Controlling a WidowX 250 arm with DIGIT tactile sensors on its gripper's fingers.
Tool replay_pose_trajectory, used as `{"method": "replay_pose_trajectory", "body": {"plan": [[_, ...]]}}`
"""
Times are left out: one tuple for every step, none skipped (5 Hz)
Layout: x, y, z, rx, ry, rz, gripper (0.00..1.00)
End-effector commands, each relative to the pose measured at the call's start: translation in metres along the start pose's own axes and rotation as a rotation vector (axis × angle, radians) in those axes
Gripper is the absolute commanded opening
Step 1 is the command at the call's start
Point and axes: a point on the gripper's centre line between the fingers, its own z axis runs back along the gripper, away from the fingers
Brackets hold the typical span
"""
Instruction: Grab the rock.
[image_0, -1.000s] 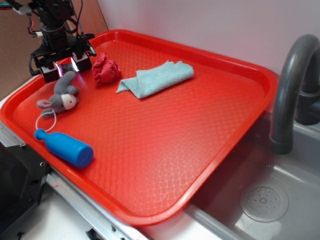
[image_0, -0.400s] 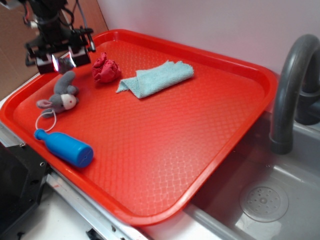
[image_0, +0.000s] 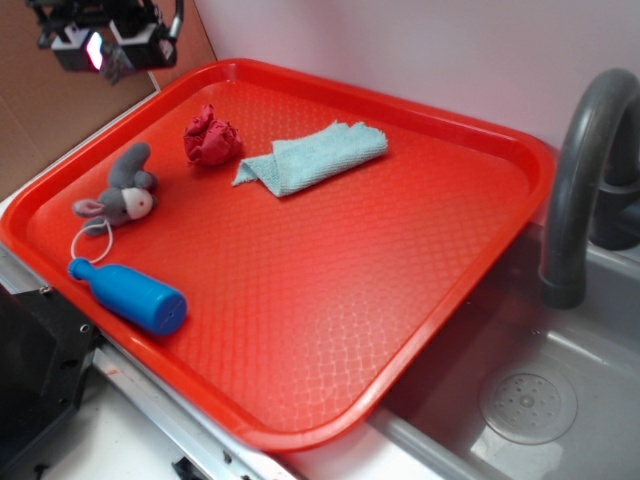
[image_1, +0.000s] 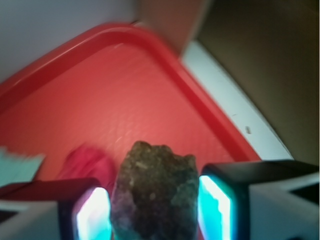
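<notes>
In the wrist view the rock (image_1: 156, 190), a rough mottled brown lump, fills the space between my two glowing pads (image_1: 215, 202), pressed on both sides. My gripper (image_1: 156, 210) is shut on it and lifted well above the red tray (image_1: 150, 95). From the exterior view the gripper (image_0: 105, 52) hangs high over the tray's far left corner, with the rock (image_0: 118, 66) just a small dark lump between the fingers.
On the red tray (image_0: 400, 300) lie a red cloth ball (image_0: 210, 138), a light blue towel (image_0: 312, 157), a grey plush toy (image_0: 120, 195) and a blue bottle (image_0: 130, 295). A sink with a grey faucet (image_0: 585, 180) lies to the right.
The gripper has risen from tray level beside the plush toy to high above the far left corner, carrying the rock up with it. Nothing else has moved.
</notes>
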Motion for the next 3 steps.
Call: {"method": "replay_pose_trajectory", "body": {"plan": [[-0.027,-0.0199,0.0665,-0.166,0.011,-0.445,0.0],[-0.0354,-0.0149,0.0686,-0.2,0.002,-0.393,0.0],[-0.037,-0.0136,0.0664,-0.174,0.017,-0.385,0.0]]}}
